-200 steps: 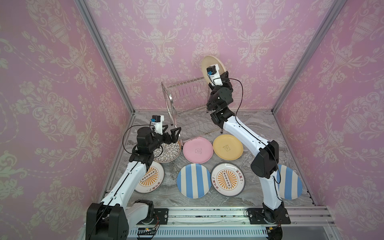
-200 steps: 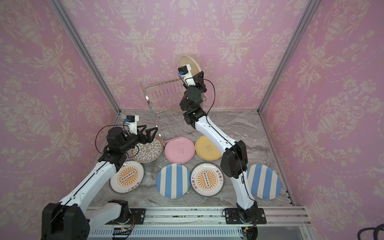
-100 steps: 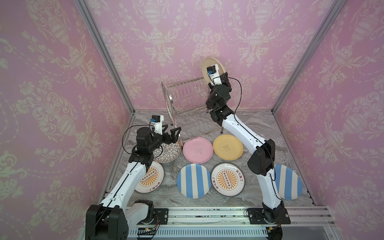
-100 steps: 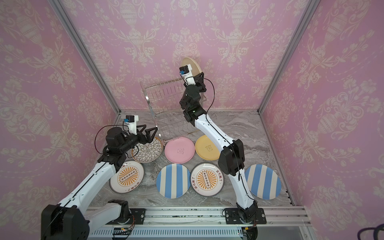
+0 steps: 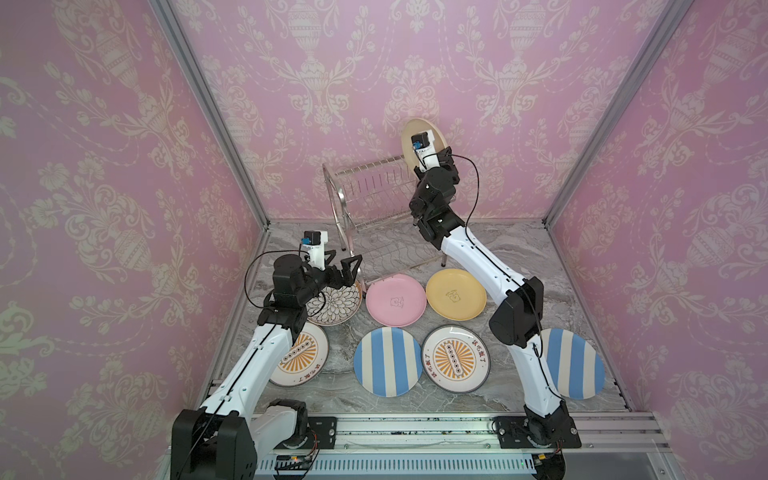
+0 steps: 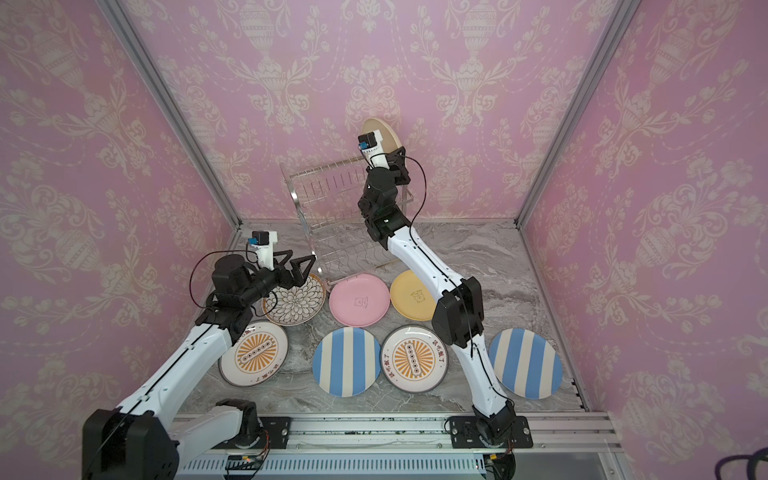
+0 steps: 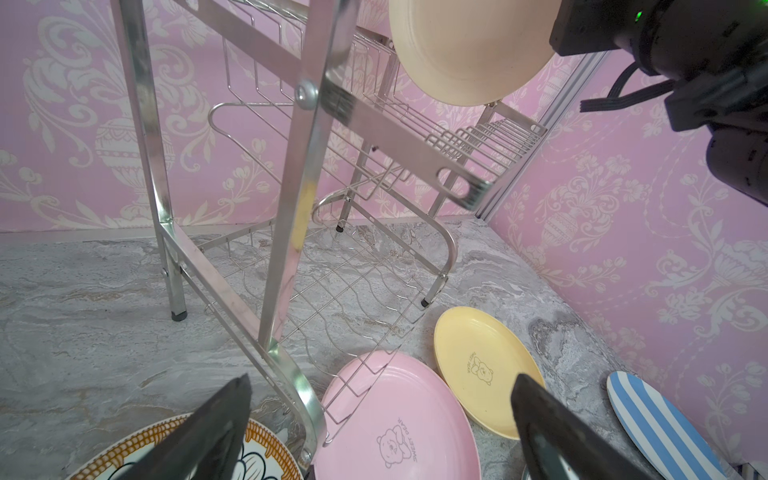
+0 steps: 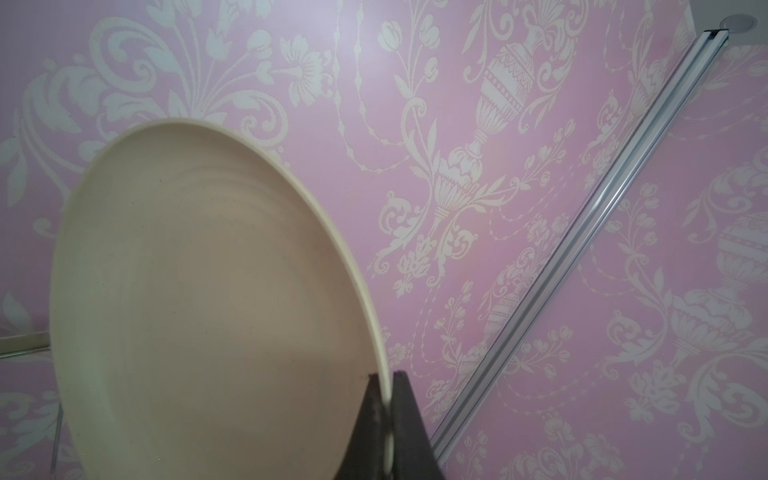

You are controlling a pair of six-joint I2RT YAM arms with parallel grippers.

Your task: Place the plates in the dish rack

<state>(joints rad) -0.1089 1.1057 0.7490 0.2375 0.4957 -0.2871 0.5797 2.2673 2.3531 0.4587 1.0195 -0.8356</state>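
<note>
Nearest the rail lie four plates in a row: a sunburst plate (image 5: 306, 358), a striped plate (image 5: 388, 361), a second sunburst (image 5: 455, 359) and a second striped (image 5: 577, 363), all flat on the table. Behind them sit the petal plate (image 5: 338, 305), the pink plate (image 5: 395, 300) and the yellow plate (image 5: 456, 294), the pink one just beside the rack's front edge. The left gripper (image 5: 344, 262) hangs over the petal plate with its jaws spread wide and nothing in them, close to the rack's near leg; a careless reach there could nudge the rack (image 5: 374, 195). The rack itself holds nothing yet. Farthest and highest, the right gripper (image 8: 384, 380) is clamped on the rim of the cream plate (image 8: 208, 311), which stands on edge above the rack's right end. The pinch takes only a thin bit of rim, so the plate could swing or slip on the way down. If its edge misses a slot, it may strike the wires or drop off the end
</note>
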